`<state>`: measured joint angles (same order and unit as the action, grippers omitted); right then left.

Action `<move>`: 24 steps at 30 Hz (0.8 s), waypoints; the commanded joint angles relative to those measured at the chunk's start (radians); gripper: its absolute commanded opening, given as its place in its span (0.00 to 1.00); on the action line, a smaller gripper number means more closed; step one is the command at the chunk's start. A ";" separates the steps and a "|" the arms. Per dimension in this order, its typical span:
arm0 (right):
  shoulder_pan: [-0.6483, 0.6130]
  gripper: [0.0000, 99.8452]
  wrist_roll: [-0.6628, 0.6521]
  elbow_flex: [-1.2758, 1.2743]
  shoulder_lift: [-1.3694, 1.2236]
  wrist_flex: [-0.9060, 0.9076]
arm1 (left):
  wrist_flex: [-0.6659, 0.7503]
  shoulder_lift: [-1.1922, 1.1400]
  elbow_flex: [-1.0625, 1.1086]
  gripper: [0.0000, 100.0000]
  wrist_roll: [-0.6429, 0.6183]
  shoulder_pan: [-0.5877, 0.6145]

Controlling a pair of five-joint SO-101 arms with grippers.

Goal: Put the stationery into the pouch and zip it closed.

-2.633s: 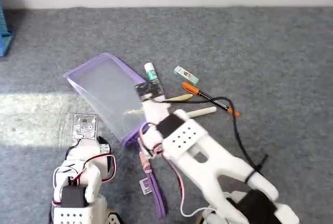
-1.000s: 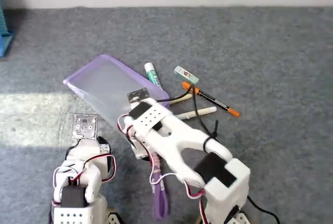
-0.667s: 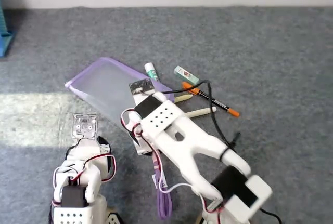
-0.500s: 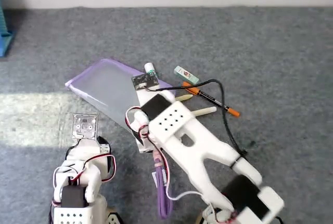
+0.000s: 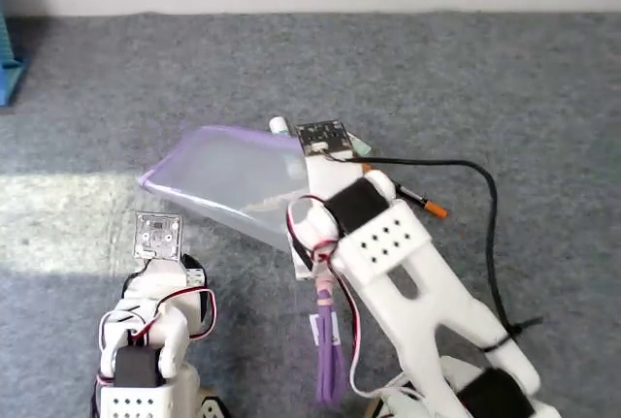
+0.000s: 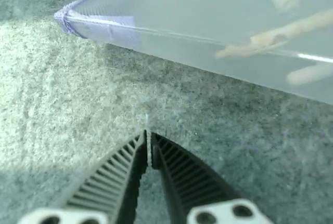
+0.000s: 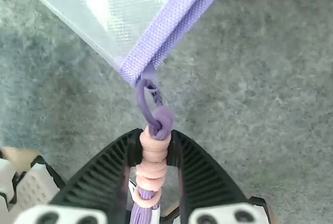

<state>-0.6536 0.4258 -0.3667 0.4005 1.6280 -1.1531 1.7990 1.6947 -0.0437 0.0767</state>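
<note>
gripping the pink pull cord (image 7: pixel 153 157) in the right pincer (image 7: pixel 153 140), just off the pouch (image 5: pixel 233 177) corner, purple edge (image 7: pixel 177 22) running on ahead; left pincer (image 6: pixel 149 140) shut, empty, short of the other long side.

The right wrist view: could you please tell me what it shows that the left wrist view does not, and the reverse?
Right wrist view, not the left: the right tool shut on the pink beaded strap, tied to a purple loop at the pouch corner. Left wrist view, not the right: the left tool shut with nothing in it, above the carpet, and pale sticks seen through the pouch's clear wall. Both: the pouch and grey carpet.
</note>
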 commanded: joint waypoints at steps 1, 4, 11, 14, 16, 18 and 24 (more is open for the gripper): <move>0.012 0.01 -0.017 -0.026 0.120 -0.004 | 0.015 0.008 -0.010 0.01 0.005 0.002; 0.012 0.01 -0.017 -0.066 0.191 -0.005 | 0.015 0.008 -0.010 0.01 0.005 0.002; 0.012 0.01 -0.018 -0.163 0.286 -0.064 | 0.015 0.008 -0.010 0.01 0.005 0.002; 0.012 0.01 -0.018 -0.167 0.297 -0.067 | 0.015 0.008 -0.010 0.01 0.005 0.002; 0.012 0.01 -0.018 -0.169 0.298 -0.068 | 0.015 0.008 -0.010 0.01 0.005 0.002; 0.007 0.01 -0.018 -0.169 0.298 -0.070 | 0.015 0.008 -0.010 0.01 0.005 0.002; 0.005 0.01 -0.020 -0.167 0.297 -0.070 | 0.015 0.008 -0.010 0.01 0.005 0.002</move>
<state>-0.6552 0.4166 -0.5432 0.6644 1.5758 -1.1531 1.7990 1.6947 -0.0437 0.0767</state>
